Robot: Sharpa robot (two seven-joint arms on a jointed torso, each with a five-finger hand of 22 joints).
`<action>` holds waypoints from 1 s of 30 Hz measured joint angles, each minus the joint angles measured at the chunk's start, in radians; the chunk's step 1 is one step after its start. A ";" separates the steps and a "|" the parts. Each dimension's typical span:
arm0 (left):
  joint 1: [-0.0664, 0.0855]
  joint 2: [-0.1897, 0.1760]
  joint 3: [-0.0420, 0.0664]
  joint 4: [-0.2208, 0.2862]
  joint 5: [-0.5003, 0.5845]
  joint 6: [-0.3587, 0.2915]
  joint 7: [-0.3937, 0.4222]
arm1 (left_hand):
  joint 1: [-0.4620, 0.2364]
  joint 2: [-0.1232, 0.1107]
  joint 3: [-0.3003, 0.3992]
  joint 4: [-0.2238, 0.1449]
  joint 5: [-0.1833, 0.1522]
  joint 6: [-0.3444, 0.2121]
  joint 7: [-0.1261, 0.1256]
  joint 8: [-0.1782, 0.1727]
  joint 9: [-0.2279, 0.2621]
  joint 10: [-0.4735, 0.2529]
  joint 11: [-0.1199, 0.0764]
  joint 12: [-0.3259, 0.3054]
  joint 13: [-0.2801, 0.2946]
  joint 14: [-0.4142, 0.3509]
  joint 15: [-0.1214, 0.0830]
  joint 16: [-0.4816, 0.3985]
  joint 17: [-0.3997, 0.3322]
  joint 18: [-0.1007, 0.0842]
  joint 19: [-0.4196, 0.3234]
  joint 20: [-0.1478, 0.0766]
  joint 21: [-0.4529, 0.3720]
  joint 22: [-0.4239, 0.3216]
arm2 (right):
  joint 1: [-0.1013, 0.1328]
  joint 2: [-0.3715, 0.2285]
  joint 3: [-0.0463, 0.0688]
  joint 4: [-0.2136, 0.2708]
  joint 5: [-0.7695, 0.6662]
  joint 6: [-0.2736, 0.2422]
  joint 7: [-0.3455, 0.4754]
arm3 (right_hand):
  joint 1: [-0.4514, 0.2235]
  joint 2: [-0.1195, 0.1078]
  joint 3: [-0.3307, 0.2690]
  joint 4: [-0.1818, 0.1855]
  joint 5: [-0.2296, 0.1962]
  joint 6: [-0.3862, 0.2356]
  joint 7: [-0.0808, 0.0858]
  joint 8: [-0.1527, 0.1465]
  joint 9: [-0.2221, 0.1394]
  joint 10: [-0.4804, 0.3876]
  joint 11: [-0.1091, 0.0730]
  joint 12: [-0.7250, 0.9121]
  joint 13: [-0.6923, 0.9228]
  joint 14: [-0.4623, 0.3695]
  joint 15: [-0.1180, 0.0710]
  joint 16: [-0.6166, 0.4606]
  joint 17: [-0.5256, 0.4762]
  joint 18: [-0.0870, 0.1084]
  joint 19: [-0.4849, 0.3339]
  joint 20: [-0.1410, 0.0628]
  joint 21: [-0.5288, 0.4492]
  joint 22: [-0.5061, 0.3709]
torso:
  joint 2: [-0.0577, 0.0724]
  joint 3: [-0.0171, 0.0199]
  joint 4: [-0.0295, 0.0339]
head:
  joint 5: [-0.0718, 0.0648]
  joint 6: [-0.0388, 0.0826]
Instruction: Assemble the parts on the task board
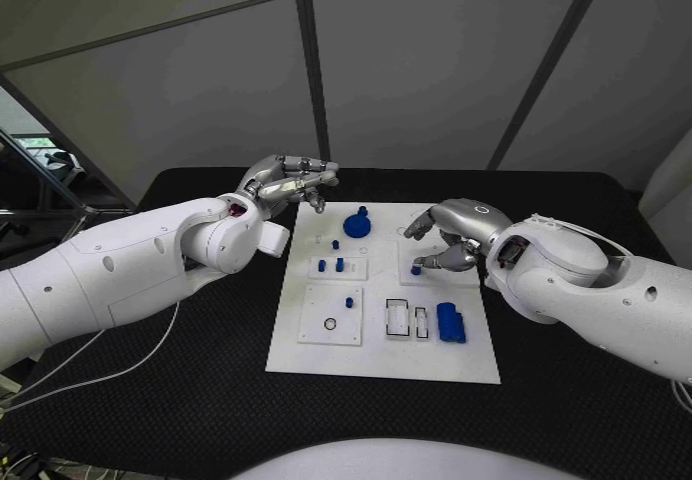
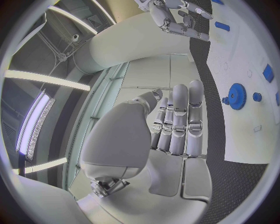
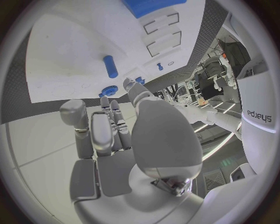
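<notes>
The white task board (image 1: 382, 350) lies mid-table. A blue gear (image 1: 356, 224) (image 2: 237, 95) (image 3: 109, 90) sits at its far edge. A short blue peg (image 1: 417, 268) (image 3: 109, 66) stands on the board's right half, and a blue block (image 1: 451, 322) (image 3: 153, 5) lies near the front right. Small blue pieces (image 1: 333, 265) sit left of centre. My right hand (image 1: 450, 235) (image 3: 116, 126) hovers over the peg, its curved fingers apart and holding nothing. My left hand (image 1: 289, 180) (image 2: 178, 126) is raised above the board's far left corner, with nothing in it.
Two rectangular slots (image 1: 407, 320) lie beside the blue block, and a small ring (image 1: 330, 323) sits on a raised plate at the front left. Black table (image 1: 173, 400) surrounds the board. Grey panel walls stand behind the table.
</notes>
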 measured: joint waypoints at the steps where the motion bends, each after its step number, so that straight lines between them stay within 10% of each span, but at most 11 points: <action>1: 0.000 0.000 0.000 0.000 0.000 0.000 0.000 | 0.000 0.000 0.000 0.000 0.000 0.000 0.000 0.000 0.000 0.000 0.000 0.000 0.000 0.000 0.000 0.000 0.000 0.000 0.000 0.000 0.000 0.000 | 0.001 0.000 0.000 -0.004 0.000 0.008 -0.003 | 0.006 0.005 -0.012 0.004 0.000 0.000 0.000 0.000 0.000 0.000 0.000 0.005 0.000 0.000 0.000 0.000 -0.003 0.000 0.000 0.000 -0.001 -0.003 | 0.000 0.0001 0.0004 | -0.001 0.000; 18: 0.000 0.002 0.000 -0.002 0.000 0.003 -0.001 | 0.000 0.000 0.000 0.000 0.000 0.000 0.000 0.000 0.000 0.000 0.000 0.004 0.000 0.000 0.000 0.000 0.000 0.000 0.000 0.000 -0.004 -0.001 | 0.003 0.036 -0.001 -0.038 0.012 0.160 -0.026 | 0.068 0.055 -0.062 0.035 -0.010 0.048 0.029 0.011 0.008 0.041 -0.018 0.082 0.006 0.000 0.000 -0.027 -0.043 0.000 -0.005 -0.013 -0.026 -0.023 | 0.001 0.0011 0.0019 | -0.003 -0.002; 30: 0.000 0.001 0.000 -0.001 0.000 0.004 -0.002 | 0.000 0.000 0.000 0.000 0.000 0.000 0.000 0.000 0.000 0.000 0.000 0.004 0.000 0.000 0.000 0.000 0.000 0.000 0.000 0.000 -0.004 -0.001 | 0.003 0.047 -0.002 -0.045 0.012 0.198 -0.031 | 0.095 0.081 0.028 0.045 -0.020 0.132 0.024 0.023 0.010 0.175 -0.038 0.099 0.006 0.002 -0.017 -0.003 0.012 0.000 0.049 -0.027 0.039 0.059 | 0.001 0.0011 0.0016 | -0.002 -0.005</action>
